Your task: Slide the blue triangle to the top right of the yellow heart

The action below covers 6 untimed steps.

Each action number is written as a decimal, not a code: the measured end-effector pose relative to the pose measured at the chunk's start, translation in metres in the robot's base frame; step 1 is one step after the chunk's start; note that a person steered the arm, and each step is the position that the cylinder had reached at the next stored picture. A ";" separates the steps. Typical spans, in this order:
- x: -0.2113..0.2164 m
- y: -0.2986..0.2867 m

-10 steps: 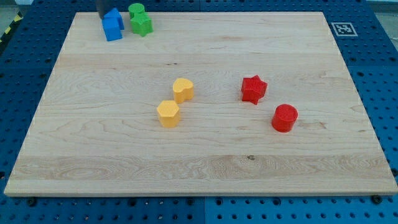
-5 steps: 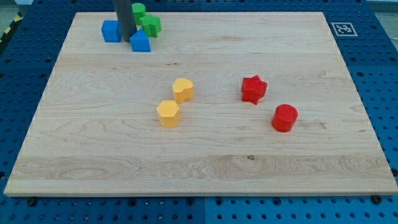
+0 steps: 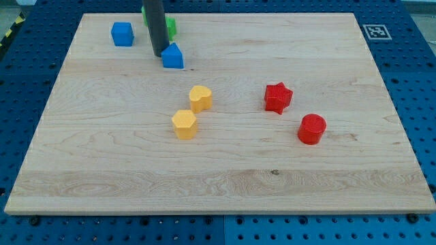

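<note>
The blue triangle (image 3: 173,56) lies on the wooden board (image 3: 225,170), above and to the left of the yellow heart (image 3: 200,98). My tip (image 3: 158,54) touches the triangle's left side. The rod rises from there to the view's top edge and hides most of the green blocks (image 3: 169,27) behind it.
A blue cube (image 3: 122,33) sits at the top left. A yellow hexagon (image 3: 184,124) lies just below and left of the heart. A red star (image 3: 278,97) and a red cylinder (image 3: 312,128) lie at the right. A marker tag (image 3: 375,31) is off the board's top right corner.
My tip has moved right and down, pushing the blue triangle away from the blue cube and toward the yellow heart. The green star has shifted a little to the right; the other blocks have hardly moved.
</note>
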<state>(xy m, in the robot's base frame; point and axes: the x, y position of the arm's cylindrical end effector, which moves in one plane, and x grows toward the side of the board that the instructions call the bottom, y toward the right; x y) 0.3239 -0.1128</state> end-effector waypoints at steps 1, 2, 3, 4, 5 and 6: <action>0.006 0.010; 0.006 0.024; 0.015 0.037; 0.031 0.047; 0.034 0.053; 0.035 0.054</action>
<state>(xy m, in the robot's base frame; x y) 0.3590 -0.0592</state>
